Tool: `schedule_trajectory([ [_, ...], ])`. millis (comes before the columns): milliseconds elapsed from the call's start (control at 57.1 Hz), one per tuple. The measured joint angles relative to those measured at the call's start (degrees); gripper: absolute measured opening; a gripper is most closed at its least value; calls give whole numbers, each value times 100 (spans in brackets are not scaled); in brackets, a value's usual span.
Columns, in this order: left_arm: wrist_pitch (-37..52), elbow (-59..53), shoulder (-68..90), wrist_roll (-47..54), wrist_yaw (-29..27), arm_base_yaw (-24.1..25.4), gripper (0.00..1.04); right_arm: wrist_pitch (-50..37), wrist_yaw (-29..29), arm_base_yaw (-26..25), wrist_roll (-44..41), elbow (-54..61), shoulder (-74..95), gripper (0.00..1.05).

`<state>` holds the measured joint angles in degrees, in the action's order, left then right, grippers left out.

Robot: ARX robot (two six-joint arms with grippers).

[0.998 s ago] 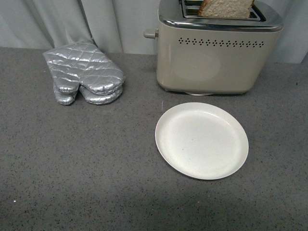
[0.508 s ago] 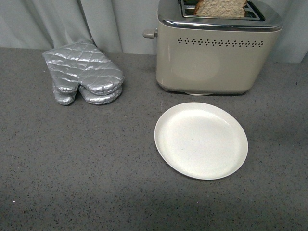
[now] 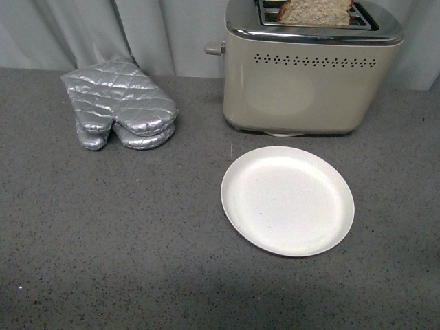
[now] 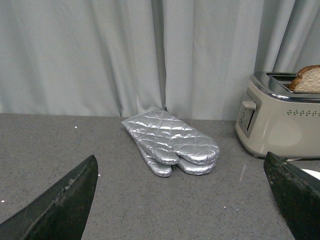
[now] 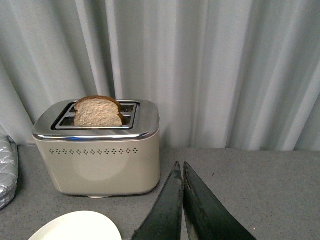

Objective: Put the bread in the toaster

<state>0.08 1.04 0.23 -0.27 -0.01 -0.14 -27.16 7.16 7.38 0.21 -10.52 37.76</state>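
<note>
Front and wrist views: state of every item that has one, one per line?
bread: standing in a toaster slot, top sticking out
toaster: upright, lever up
plate: bare, in front of toaster
oven mitts: stacked flat on the counter
left hand: open, holding nothing
right hand: shut, holding nothing

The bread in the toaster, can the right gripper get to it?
Probably yes. The bread sticks up out of the toaster, and nothing stands between it and the shut right gripper.
</note>
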Motion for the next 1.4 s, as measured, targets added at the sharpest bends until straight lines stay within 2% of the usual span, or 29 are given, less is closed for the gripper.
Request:
schedule_trajectory([
  [140,0,0,0,0,0,0,98,92,-166,-170,-11,278,-339,0],
  [210,0,0,0,0,0,0,98,181,-640,-505,-11,380,-531,0],
  [298,0,0,0,0,0,0,98,291,-667,-713,-9,520,-778,0],
  [858,0,0,0,0,0,0,98,894,-706,-728,-13,1027,-1947,0],
  [1348,0,0,0,0,0,0,98,1716,-706,-728,-11,1027,-2798,0],
  [1400,0,0,0,0,0,0,98,2199,-706,-728,-11,1021,-3150,0],
])
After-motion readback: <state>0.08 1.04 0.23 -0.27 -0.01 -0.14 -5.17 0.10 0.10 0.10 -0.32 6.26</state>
